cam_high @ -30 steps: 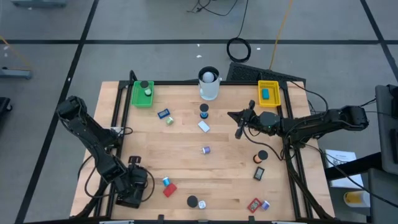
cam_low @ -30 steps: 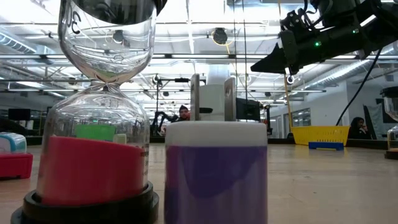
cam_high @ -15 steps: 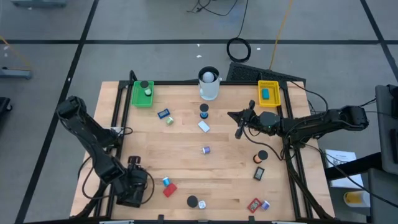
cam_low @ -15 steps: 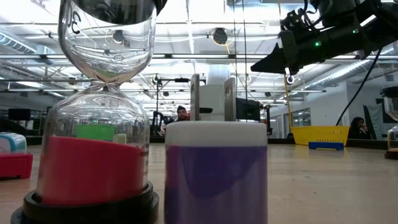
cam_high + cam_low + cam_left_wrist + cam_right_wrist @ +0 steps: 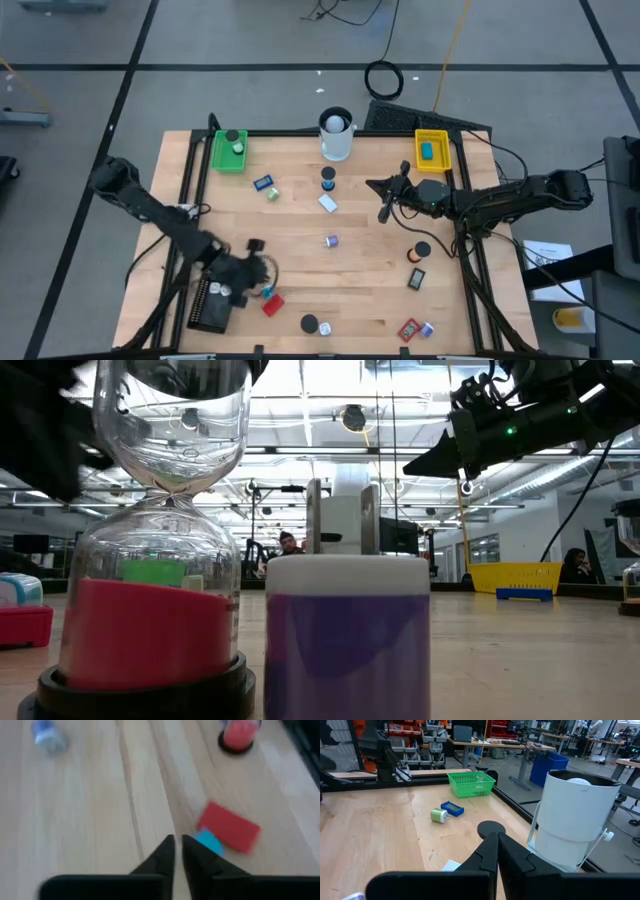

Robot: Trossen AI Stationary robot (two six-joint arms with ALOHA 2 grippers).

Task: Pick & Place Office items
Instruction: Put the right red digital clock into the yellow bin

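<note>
Small office items lie scattered on the wooden table (image 5: 300,250). My left gripper (image 5: 258,270) hangs shut over the near left part, with nothing between its fingers. In the left wrist view its tips (image 5: 178,846) stand beside a small blue piece (image 5: 209,841) and a red block (image 5: 230,826). From above, the same blue piece (image 5: 267,291) and red block (image 5: 272,305) lie flat on the wood. My right gripper (image 5: 384,213) is shut and level above the table's right middle, holding nothing; it is also seen in its own wrist view (image 5: 497,840).
A black tray (image 5: 210,303) sits at the near left corner, a green tray (image 5: 229,150) far left, a yellow tray (image 5: 432,150) far right and a white cup (image 5: 336,135) at the far middle. An hourglass with red sand (image 5: 150,630) and a purple roll (image 5: 348,640) stand near the front edge.
My left gripper has swung away from above the black tray toward the table's right, to a spot beside the blue piece and red block, turning as it went. The black tray now lies partly uncovered. My right arm has kept still.
</note>
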